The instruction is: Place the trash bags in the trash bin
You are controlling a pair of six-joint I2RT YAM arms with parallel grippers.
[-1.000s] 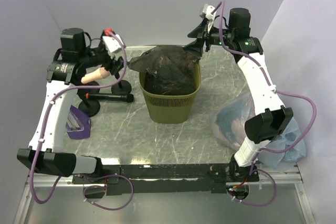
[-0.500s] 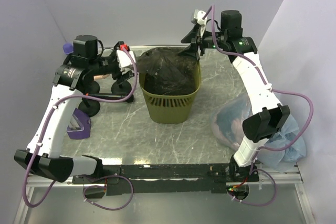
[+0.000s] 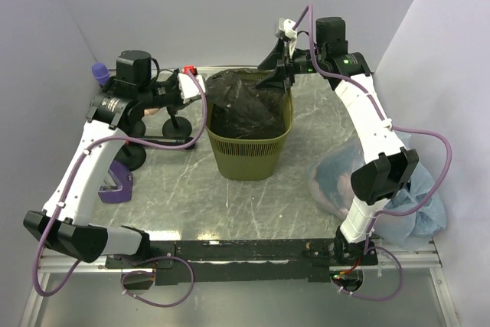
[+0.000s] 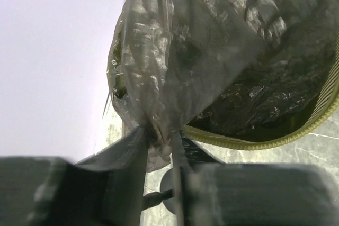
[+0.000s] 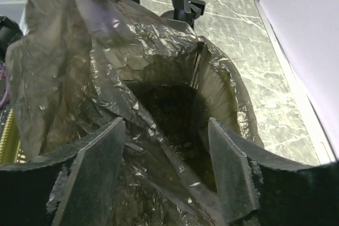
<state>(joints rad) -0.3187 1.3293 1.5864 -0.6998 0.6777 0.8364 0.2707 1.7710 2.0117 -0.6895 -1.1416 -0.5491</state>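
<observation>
On the near side of the trash bin (image 3: 249,155), to its right, a clear bluish bag (image 3: 417,204) with pinkish contents lies on the bench (image 3: 230,204), well apart from the bin. It is not part of the job.

The bin itself stands upright about in the middle of the bench. The dark trash bag (image 3: 246,105) is already inside it for the most part. Its body fills the inside, and the crinkled plastic rises in a heap above the rim.

At the left side of the bin, toward its far corner, the left pincer (image 4: 159,136) has its two fingers nearly together on a gathered fold of the bag's edge. The film is stretched up from this pinch, above the rim.

At the far right corner of the bin the right pincer (image 5: 167,130) hangs over the bag's mouth with its fingers wide apart. Loose plastic lies under and between them, but I see no finger pressing on it, so I judge that it holds nothing.

Beyond the left side of the bin a black stand (image 3: 172,124) is on the bench.

My judgement is that the main part is done, because the bag is in the bin. What is left is the top. The edge that the left pincer holds and the loose film near the right one must come down inside or over the rim, and then be released.
</observation>
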